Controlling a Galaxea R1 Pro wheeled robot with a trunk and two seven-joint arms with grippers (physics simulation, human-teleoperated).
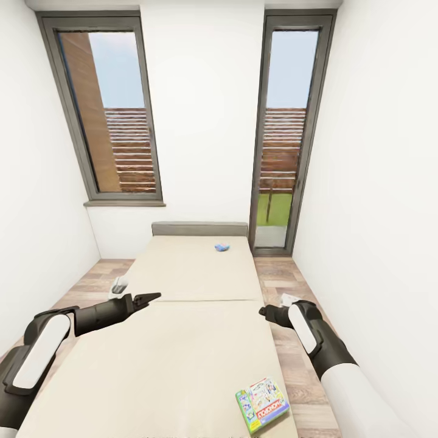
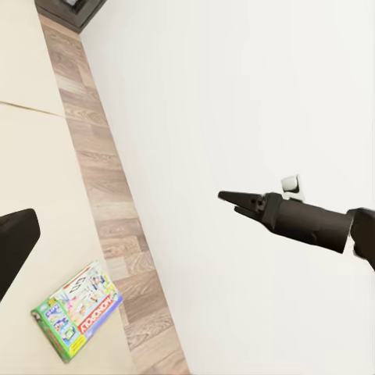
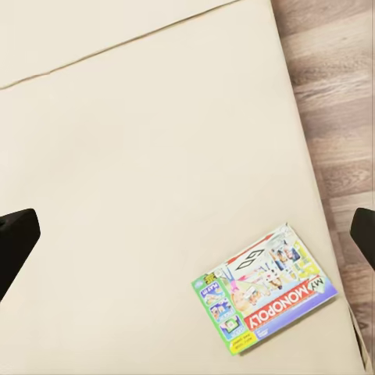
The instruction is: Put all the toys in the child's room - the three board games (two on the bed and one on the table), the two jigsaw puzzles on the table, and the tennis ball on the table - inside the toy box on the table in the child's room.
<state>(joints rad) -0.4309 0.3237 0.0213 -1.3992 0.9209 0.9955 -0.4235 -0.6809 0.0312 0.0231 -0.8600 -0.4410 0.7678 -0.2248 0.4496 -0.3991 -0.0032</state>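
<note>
Cream bed (image 1: 182,340) — far small blue board game (image 1: 222,247) blurred, unreadable.

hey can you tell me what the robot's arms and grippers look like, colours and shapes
Both arms are glossy black with white oval panels on the forearm shells. The left gripper is black, ending in slim, tapered, pointed fingers. The right gripper is black too, with a small white-grey part beside its wrist. No cables or markings are visible.

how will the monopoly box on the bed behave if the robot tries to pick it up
The Monopoly box looks flat and rigid, so it probably won't flop. It lies flush on the soft bed, so getting a tool finger under an edge may be hard. It sits near the bed's corner, so a push could slide it off onto the floor.
</note>
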